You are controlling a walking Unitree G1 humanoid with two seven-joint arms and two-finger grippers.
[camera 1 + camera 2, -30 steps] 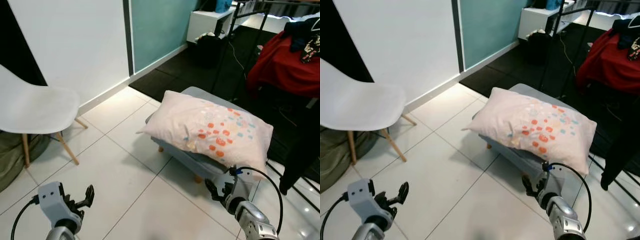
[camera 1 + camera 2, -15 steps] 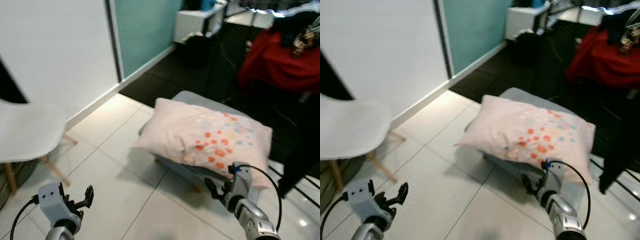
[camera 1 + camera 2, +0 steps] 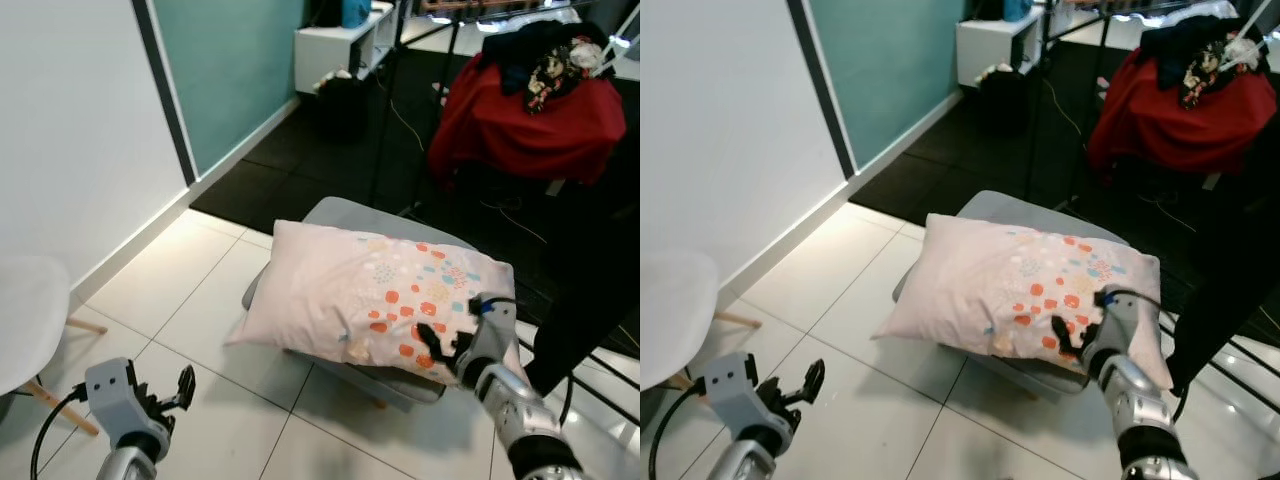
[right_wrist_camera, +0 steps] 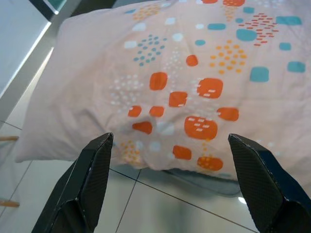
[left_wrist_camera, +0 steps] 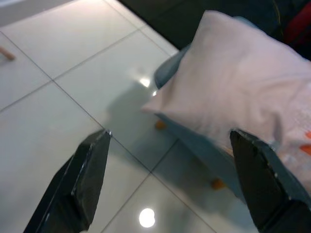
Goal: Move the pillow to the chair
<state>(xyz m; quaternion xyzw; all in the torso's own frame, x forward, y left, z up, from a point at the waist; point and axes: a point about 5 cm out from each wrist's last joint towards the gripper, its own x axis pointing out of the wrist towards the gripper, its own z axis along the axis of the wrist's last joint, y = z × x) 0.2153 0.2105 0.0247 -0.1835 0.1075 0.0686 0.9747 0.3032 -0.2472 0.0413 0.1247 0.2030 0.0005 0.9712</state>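
Hovering at the near right edge of the pillow (image 3: 375, 302), the right gripper (image 3: 447, 347) has its two black fingers spread wide and nothing between them, lined up, by the look of it, to close on that dotted corner. The pillow lies flat across the grey footstool (image 3: 340, 215), overhanging its front edge, which leaves a loose flap for fingers to pinch. High over the white floor tiles (image 3: 190, 290) the left gripper (image 3: 172, 392) is parted and empty too, while the white chair (image 3: 25, 320) sits well off to the robot's left.
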